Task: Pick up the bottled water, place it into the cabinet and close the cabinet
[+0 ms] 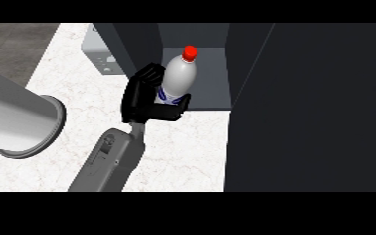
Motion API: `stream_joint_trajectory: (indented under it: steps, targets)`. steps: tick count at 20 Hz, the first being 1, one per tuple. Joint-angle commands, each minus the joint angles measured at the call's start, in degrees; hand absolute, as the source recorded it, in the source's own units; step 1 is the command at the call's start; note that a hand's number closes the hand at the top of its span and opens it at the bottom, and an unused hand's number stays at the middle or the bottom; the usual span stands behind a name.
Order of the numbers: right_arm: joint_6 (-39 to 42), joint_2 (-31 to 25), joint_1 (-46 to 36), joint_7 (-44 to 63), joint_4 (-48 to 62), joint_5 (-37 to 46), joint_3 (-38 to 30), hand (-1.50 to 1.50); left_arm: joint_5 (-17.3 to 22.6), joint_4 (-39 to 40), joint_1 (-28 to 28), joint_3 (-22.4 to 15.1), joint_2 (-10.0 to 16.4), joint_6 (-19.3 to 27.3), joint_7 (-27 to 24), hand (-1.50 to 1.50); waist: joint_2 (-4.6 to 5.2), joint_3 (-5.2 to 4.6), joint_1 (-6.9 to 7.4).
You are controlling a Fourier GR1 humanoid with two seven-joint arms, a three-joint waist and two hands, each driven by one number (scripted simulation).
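1. Step in hand, judging by the layout: the placing. Pick-up done, closing not yet begun.
2. Left robot hand (pixel 140 99) curled round the lower part of the bottled water (pixel 178 74), with fingers on the side toward the cabinet's left wall and thumb across the near side, partly covering the label.
3. Bottled water nearly upright with a slight lean, red cap (pixel 190 53) on top, standing right at the open front of the cabinet (pixel 213 87), just beside its left wall and over the front part of its floor.
4. Base contact with the cabinet floor: hidden behind the thumb, so not to be told.
5. Cabinet door (pixel 308 109) swung wide open, a broad dark panel on the cabinet's right side, well apart from the bottled water.
6. Right robot hand nowhere in view.
7. Outside the cabinet on its left: a light grey box (pixel 103 55) close against the wall, and farther off a large grey cylinder (pixel 26 119) over the pale counter (pixel 81 94), well apart from the cabinet; nature of it hard to tell.
8. Next move, as a judgement: ease the bottled water deeper into the cabinet, keeping clear of the left wall, and set the base flat on the floor inside.
9. After that, uncurl fingers and thumb and draw back straight out of the cabinet, without brushing the bottled water over.
10. Only then the cabinet door: swing it across the opening until shut, with nothing left in its path.
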Motion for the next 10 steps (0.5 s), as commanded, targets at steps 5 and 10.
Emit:
stream_joint_trajectory:
  steps: [5,10]
  targets:
    - [-1.27,0.96,-2.18,1.23,-0.15,0.43,1.12,-1.50,-3.47,10.66,-16.93,-0.29,0.24,7.56,3.54,1.50,0.66,0.08,-1.58]
    - [1.19,-0.89,-0.76,-0.03,0.50,-1.53,-0.30,-1.50,-5.01,13.42,-19.98,0.99,1.37,13.31,3.79,1.50,0.91,0.10,-2.97]
